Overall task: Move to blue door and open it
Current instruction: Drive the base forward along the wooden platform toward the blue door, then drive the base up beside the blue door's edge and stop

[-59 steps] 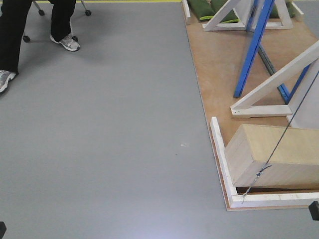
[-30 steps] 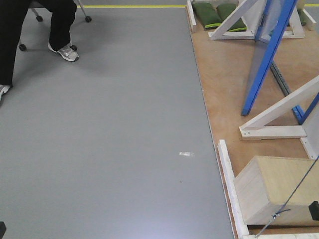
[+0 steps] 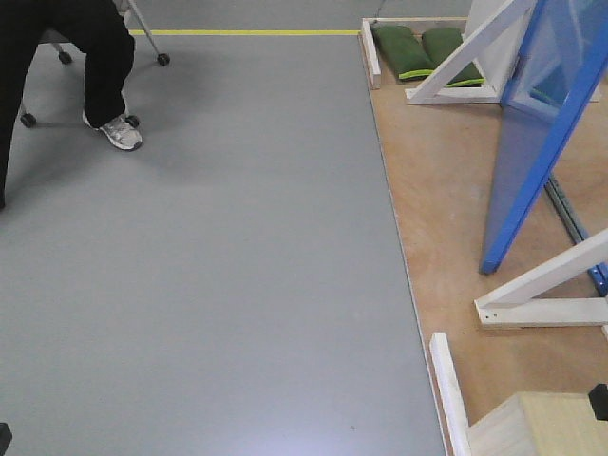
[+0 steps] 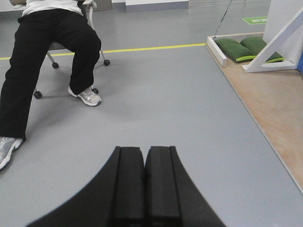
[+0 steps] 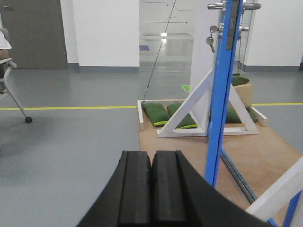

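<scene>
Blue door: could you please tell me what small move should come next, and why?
Probably roll the base a little forward and right: the door stands edge-on beyond the shut right gripper, its handle far off and higher.

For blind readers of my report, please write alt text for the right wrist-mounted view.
The blue door stands edge-on right of centre on a wooden platform, its steel lever handle near the top and a key hanging below it. The shut black right gripper fills the bottom centre; white wooden braces and green bags sit behind, grey floor to the left.
</scene>
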Tool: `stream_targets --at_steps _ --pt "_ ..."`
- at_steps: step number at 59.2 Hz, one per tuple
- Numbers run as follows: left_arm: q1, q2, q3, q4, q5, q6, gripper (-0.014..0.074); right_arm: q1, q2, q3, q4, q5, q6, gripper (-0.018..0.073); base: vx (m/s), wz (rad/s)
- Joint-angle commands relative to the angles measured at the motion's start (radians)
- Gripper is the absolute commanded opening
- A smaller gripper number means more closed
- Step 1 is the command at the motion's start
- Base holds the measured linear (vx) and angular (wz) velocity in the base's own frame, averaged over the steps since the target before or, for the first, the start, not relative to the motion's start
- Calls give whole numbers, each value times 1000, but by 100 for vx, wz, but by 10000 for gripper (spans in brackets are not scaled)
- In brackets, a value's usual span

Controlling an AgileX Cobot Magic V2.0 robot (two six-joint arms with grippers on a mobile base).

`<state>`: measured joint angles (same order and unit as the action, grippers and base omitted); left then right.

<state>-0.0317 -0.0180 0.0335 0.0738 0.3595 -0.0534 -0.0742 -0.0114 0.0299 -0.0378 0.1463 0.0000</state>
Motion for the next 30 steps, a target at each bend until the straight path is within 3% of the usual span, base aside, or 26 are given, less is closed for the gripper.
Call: stream_targets --at_steps 1,30 --pt "-1 -10 -32 2 -82 -4 71 -6 -10 9 -3 -81 0 -4 45 1" --pt "-1 -10 -32 2 -82 -4 71 -6 -10 9 -3 -81 0 -4 45 0"
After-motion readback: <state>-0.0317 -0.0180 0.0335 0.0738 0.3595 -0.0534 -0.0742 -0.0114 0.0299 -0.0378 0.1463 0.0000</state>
